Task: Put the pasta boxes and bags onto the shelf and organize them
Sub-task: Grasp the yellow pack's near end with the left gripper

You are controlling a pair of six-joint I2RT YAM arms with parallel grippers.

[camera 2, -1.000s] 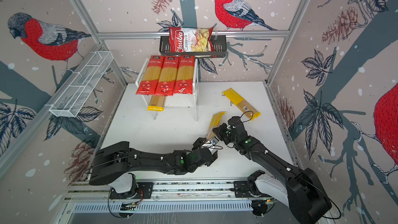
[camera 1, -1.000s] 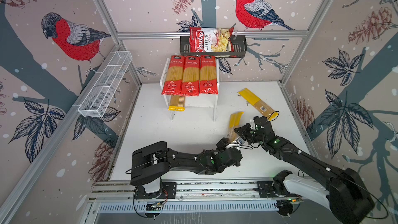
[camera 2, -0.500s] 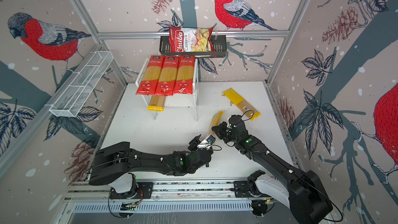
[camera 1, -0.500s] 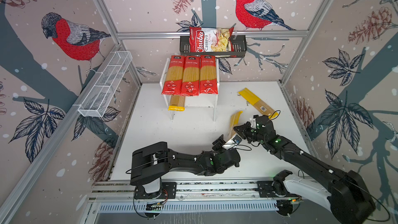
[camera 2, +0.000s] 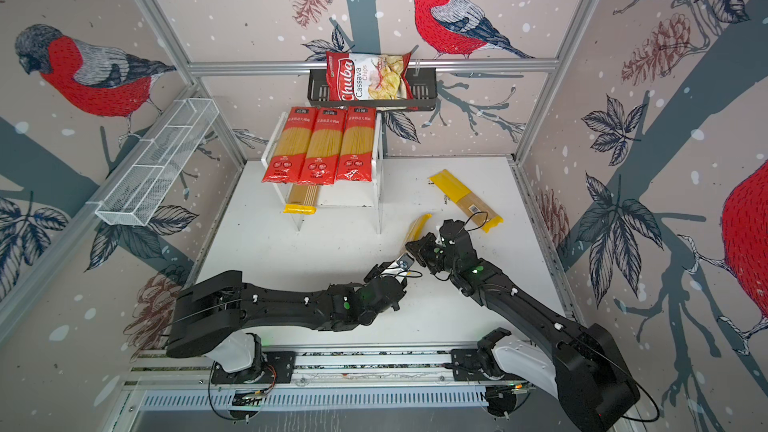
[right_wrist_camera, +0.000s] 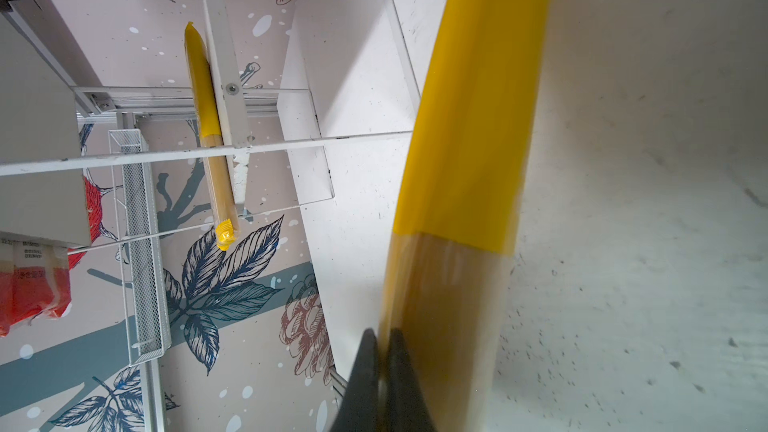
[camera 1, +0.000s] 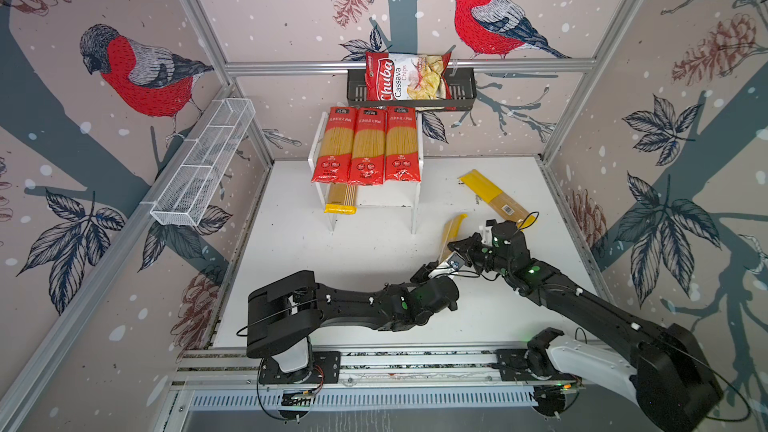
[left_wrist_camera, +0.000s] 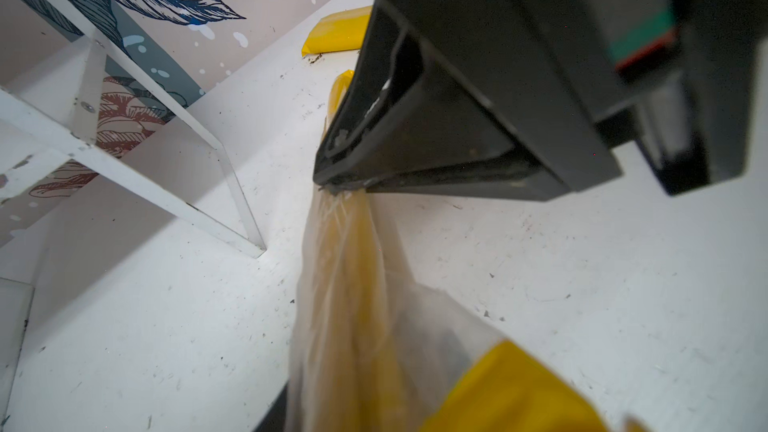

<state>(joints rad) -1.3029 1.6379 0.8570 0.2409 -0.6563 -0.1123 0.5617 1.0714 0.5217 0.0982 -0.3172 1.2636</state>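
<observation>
Spaghetti packet [camera 1: 453, 228], clamped in right jaws, pointed rearward, shelf [camera 1: 384, 199] ahead-left. Left jaws sat at its near end, closure unclear.

Held yellow packet [right_wrist_camera: 469, 139], ends cropped

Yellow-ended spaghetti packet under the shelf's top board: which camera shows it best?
Right wrist: the yellow-ended spaghetti packet shows nearly full length. Both top views show only its front end below three red-ended spaghetti packets. Left wrist misses it.
</observation>
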